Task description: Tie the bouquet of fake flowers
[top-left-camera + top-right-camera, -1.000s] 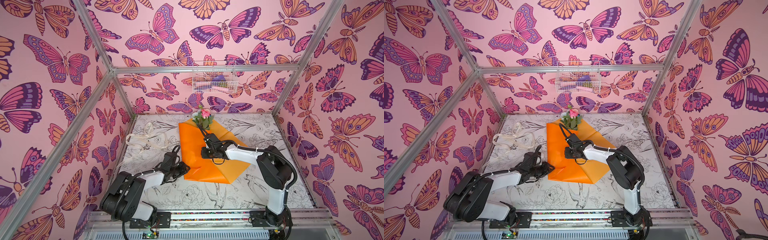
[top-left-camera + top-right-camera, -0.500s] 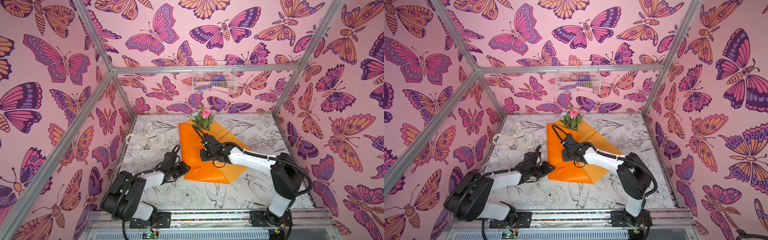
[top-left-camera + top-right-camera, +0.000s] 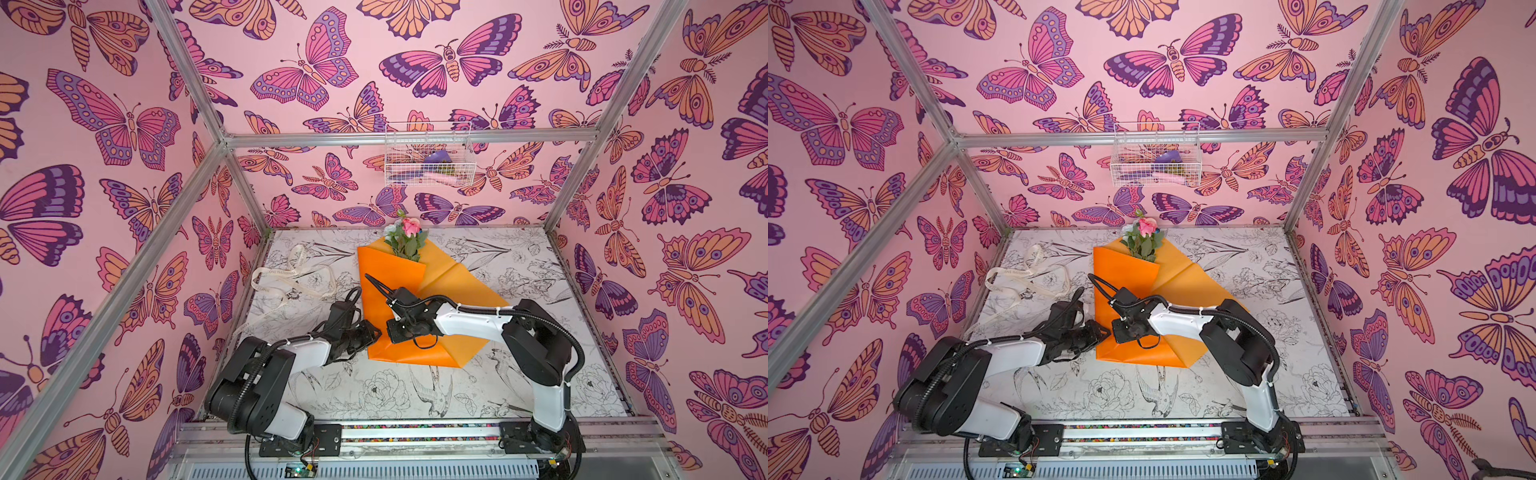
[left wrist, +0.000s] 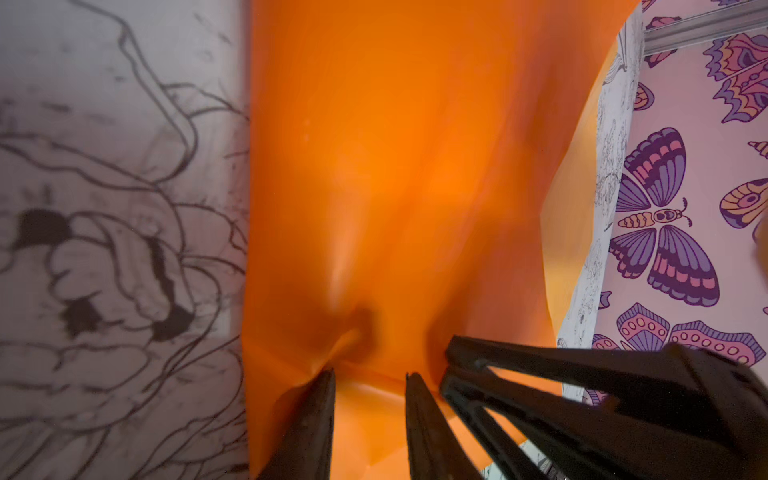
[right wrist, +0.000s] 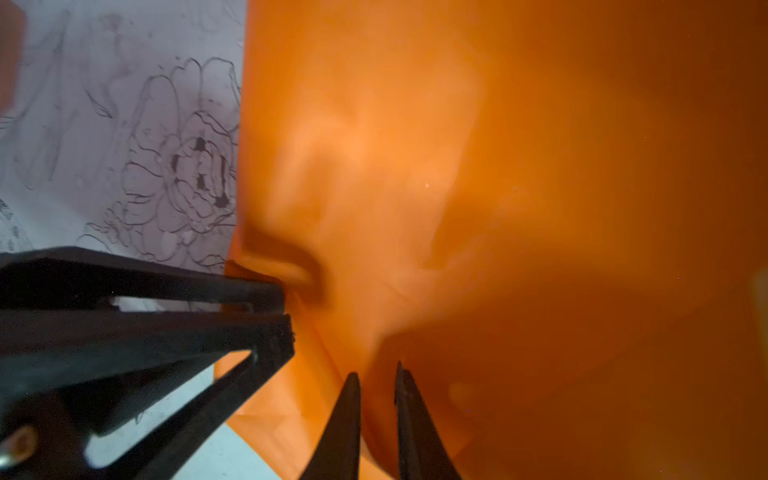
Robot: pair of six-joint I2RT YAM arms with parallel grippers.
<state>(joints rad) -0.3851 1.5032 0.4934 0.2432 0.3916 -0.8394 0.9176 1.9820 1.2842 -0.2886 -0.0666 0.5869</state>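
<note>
Gently: left claw [image 4: 372, 376] is part open at the paper [image 4: 395, 166] edge; right claw [image 5: 376, 370] is almost pressed together, grip unclear. Best squeeze the paper snug round the bouquet [image 3: 405, 239] without tearing it.

Both top views show one bouquet of fake flowers [image 3: 404, 248] in one orange paper sheet [image 3: 390, 276] at centre, with one pink bloom [image 3: 411, 226] plainly countable. One cream ribbon [image 3: 291, 276] lies centre left and one wire basket [image 3: 428, 156] hangs upper centre. Two arms reach in low: left arm [image 3: 299, 353], right arm [image 3: 469, 322].

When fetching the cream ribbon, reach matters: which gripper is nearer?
Left. The left gripper is part open over the orange paper on the ribbon side; the right gripper is just beyond, over the paper.
</note>
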